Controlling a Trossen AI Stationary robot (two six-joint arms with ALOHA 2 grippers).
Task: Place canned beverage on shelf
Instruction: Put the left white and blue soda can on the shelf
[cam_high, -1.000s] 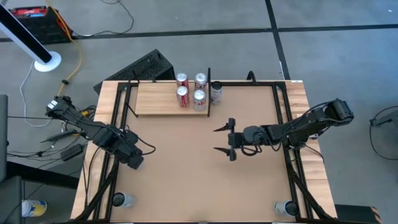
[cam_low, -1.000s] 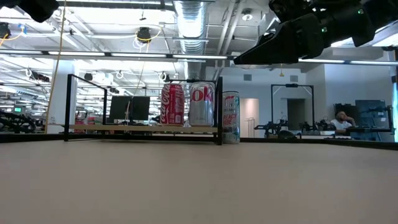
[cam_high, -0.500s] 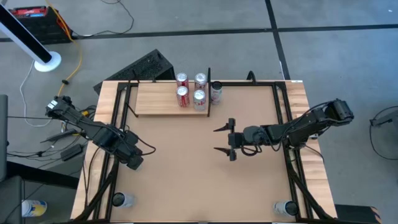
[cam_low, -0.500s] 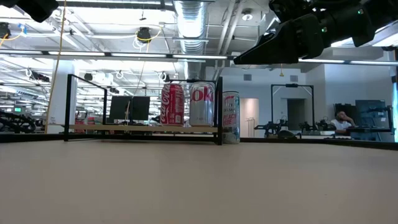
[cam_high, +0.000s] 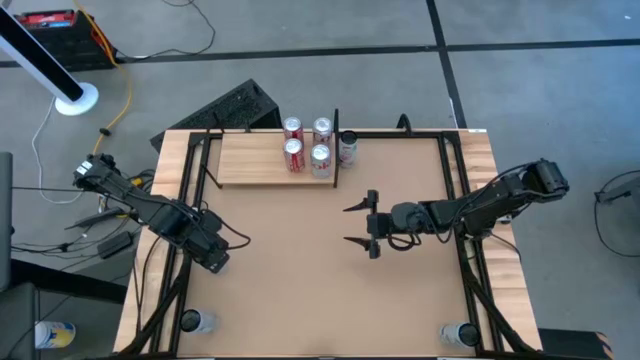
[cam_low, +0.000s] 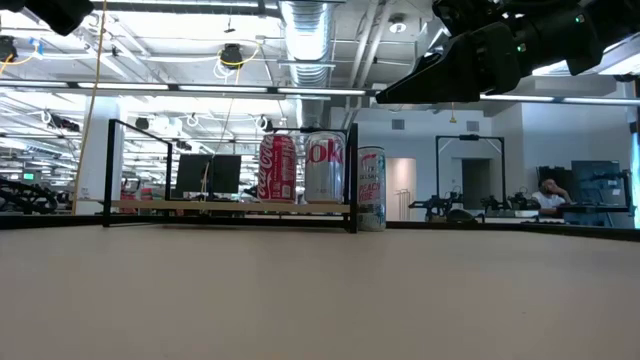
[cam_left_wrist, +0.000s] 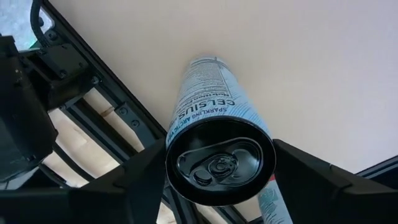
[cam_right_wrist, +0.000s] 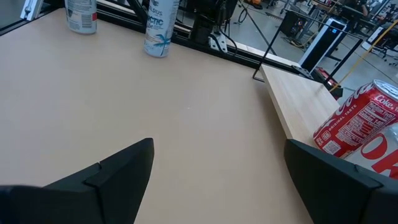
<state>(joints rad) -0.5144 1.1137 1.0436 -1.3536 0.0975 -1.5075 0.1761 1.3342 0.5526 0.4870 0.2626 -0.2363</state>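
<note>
Spanning the workspace, a plain tan tabletop (cam_high: 300, 270) faces a bright open hall. At its left edge, the left gripper (cam_high: 212, 258) is closed on a slim Celsius can (cam_left_wrist: 217, 143). The shelf (cam_high: 255, 160) lies at the far edge with four soda cans (cam_high: 306, 146); another can (cam_high: 348, 147) stands just beside its black end piece. Mid-table, the right gripper (cam_high: 362, 224) hangs spread wide, empty.

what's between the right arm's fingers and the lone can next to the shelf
Nothing visible. The right gripper is open above bare tabletop, and the lone can stands on the table just outside the shelf's black end piece, with open table between them. The four cans on the shelf lie to the side.
</note>
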